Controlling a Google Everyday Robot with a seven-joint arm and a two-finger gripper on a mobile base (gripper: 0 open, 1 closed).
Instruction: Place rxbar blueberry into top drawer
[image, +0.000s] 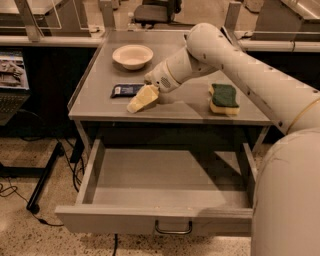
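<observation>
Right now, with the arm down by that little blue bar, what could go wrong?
The rxbar blueberry lies flat on the table with the gripper at one end, so it might shove the bar along instead of lifting it. The bowl just behind could get bumped. Released early, the bar might miss the open top drawer below.
</observation>
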